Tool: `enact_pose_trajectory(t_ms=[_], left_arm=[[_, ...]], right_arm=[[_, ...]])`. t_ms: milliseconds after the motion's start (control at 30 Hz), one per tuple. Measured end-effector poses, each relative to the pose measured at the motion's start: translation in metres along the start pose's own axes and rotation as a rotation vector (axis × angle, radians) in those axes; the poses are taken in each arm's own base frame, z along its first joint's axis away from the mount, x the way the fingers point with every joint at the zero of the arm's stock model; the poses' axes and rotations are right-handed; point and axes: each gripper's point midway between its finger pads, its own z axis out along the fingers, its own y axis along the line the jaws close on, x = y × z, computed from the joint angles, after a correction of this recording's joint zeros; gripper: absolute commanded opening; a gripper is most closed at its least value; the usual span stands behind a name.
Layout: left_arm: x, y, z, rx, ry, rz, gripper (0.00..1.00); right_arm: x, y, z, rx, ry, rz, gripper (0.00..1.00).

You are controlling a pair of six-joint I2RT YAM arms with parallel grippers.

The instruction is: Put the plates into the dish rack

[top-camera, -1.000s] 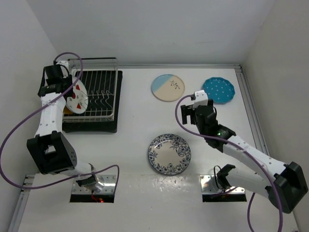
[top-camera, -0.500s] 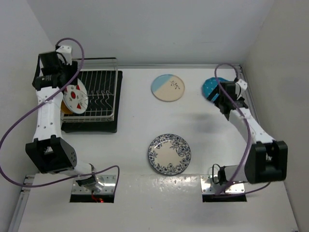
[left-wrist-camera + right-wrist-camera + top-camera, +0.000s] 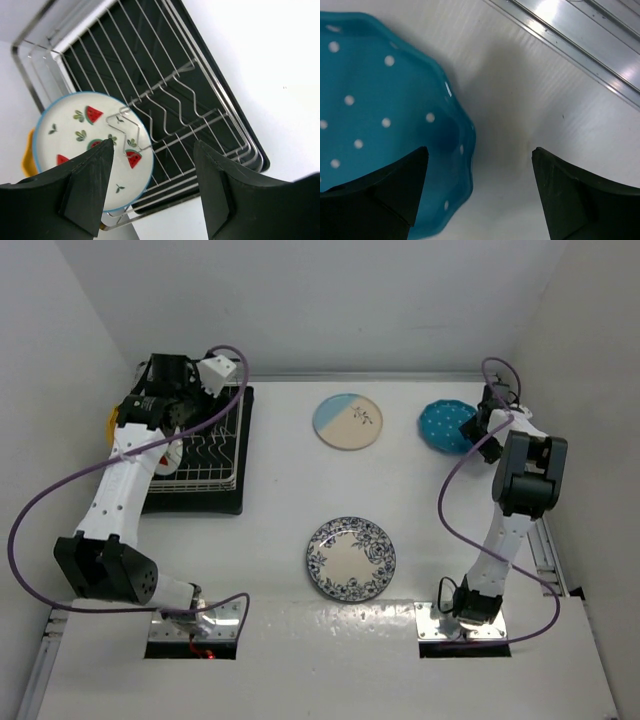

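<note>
The left jaws [image 3: 152, 167] are no longer gripping the watermelon-printed plate [image 3: 85, 145]; they are now hanging wide open and empty above it. The plate is leaning among the tines of the dish rack [image 3: 200, 115], mostly under one finger. The right jaws [image 3: 477, 170], earlier over the middle of the counter [image 3: 520, 100], are now hovering wide open over the rim of the teal dotted plate [image 3: 380, 110], holding nothing.

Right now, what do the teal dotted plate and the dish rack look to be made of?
Teal dotted plate: likely glazed ceramic; smooth glossy surface, soft sheen on the scalloped rim. Dish rack: thin metal wire, silvery or white-coated; bright glints along the rods. Its black tray: probably plastic, matte.
</note>
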Motion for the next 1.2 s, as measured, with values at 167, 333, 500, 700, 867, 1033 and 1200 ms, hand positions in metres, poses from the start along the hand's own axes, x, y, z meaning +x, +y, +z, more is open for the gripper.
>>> enact_pose_trajectory(t_ms=[167, 333, 500, 700, 867, 1033, 1200], left_arm=[[0.019, -0.009, 0.002, 0.025, 0.074, 0.032, 0.70], [0.026, -0.006, 0.005, 0.010, 0.106, 0.041, 0.71], [0.032, -0.006, 0.013, 0.017, 0.135, 0.047, 0.71], [0.028, -0.014, 0.024, 0.061, 0.138, 0.052, 0.71], [0.008, -0.044, 0.045, 0.165, 0.093, 0.087, 0.71], [-0.013, -0.108, 0.082, 0.347, 0.070, 0.151, 0.71], [-0.032, -0.190, 0.112, 0.575, 0.045, 0.189, 0.71]], right_arm=[[-0.008, 0.013, 0.026, -0.024, 0.023, 0.008, 0.79], [-0.011, 0.024, 0.033, -0.036, 0.026, 0.031, 0.47], [-0.011, 0.023, 0.031, -0.047, 0.033, 0.063, 0.00], [0.019, 0.003, 0.007, -0.091, 0.047, 0.051, 0.00], [0.069, -0.032, -0.032, -0.126, 0.105, -0.094, 0.00], [0.116, -0.044, -0.075, -0.200, 0.112, -0.289, 0.00], [0.147, -0.042, -0.108, -0.324, 0.077, -0.480, 0.00]])
